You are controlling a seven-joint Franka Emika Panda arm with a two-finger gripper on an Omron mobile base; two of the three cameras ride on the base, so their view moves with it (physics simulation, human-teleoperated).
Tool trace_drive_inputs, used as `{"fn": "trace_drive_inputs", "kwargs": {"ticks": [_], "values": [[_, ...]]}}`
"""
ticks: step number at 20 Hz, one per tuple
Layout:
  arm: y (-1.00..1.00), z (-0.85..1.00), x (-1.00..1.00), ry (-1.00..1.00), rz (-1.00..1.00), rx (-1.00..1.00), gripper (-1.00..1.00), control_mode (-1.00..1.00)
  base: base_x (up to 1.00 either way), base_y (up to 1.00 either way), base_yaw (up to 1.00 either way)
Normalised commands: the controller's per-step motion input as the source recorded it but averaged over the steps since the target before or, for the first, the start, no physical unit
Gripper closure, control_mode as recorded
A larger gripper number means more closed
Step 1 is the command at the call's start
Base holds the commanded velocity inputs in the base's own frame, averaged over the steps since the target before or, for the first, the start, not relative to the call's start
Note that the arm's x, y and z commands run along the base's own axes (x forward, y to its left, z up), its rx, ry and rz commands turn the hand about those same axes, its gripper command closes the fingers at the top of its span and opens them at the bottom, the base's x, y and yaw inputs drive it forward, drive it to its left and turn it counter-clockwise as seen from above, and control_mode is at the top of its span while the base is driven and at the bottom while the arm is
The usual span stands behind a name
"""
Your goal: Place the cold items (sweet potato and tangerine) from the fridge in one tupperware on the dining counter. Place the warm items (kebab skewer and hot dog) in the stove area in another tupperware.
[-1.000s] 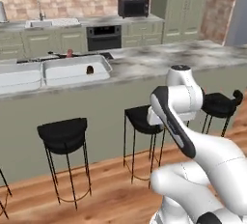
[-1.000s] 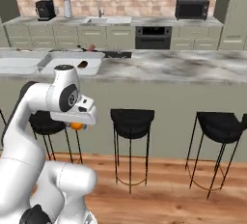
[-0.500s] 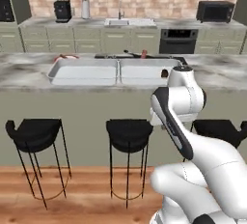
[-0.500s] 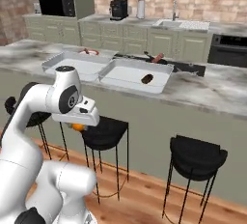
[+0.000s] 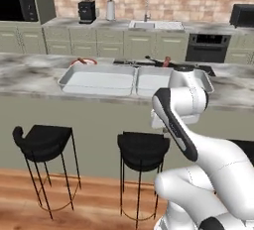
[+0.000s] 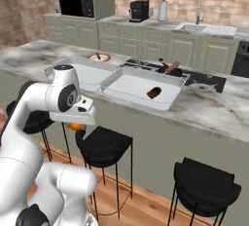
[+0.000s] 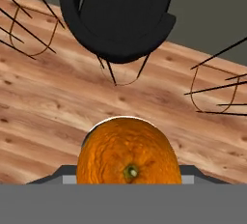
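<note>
My gripper point(image 6: 75, 125) hangs in front of the dining counter point(image 6: 214, 113), shut on the tangerine point(image 7: 128, 155), a bright orange ball that also peeks out under the hand point(image 6: 74, 126). Two pale tupperwares lie side by side on the counter: the left one point(image 6: 90, 74) point(image 5: 96, 81) and the right one point(image 6: 131, 84) point(image 5: 151, 81). The dark brown sweet potato point(image 6: 154, 92) lies in the right tupperware. Behind them, a reddish piece point(image 6: 171, 67) rests in a dark pan on the black stove point(image 6: 197, 78).
Black bar stools point(image 6: 104, 144) point(image 6: 206, 183) point(image 5: 44, 142) point(image 5: 144, 152) stand under the counter's front edge; one point(image 7: 118, 15) is on the wooden floor below the hand. A round orange-rimmed plate point(image 6: 98, 57) sits behind the left tupperware. Cabinets, sink and oven line the back wall.
The whole scene has slid across both base views, so the base has turned to the left. The arm's pose is unchanged and the tangerine stays in the gripper.
</note>
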Motion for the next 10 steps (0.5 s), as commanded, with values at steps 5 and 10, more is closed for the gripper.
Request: {"fn": "trace_drive_inputs", "kwargs": {"ticks": [5,10], "values": [[0.00,0.00,0.00,0.00,0.00,0.00,1.00,1.00,0.19,-0.55,-0.02],[0.00,0.00,0.00,0.00,0.00,0.00,1.00,1.00,-0.02,-0.30,-0.02]]}}
